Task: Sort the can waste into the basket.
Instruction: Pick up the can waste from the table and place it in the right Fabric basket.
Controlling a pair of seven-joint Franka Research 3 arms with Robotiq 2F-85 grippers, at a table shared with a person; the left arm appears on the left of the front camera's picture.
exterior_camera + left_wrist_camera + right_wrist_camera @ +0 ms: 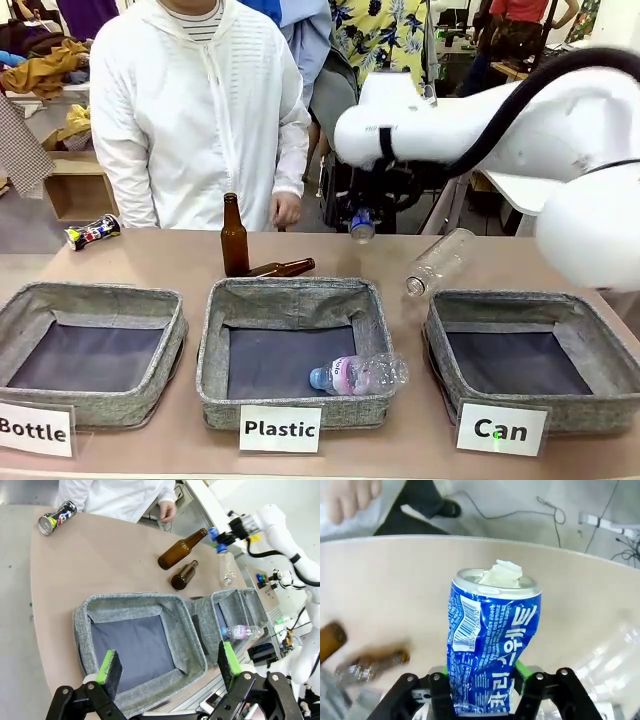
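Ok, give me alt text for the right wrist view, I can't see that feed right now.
The right gripper is shut on a dented blue can with white print, its open top tilted toward the camera, with the tan table behind it. Blurred brown bottles lie at left, a clear plastic bottle at lower right, and a person's hand at top left.

Upright brown bottle [234, 240], lying plastic bottle [358, 374]
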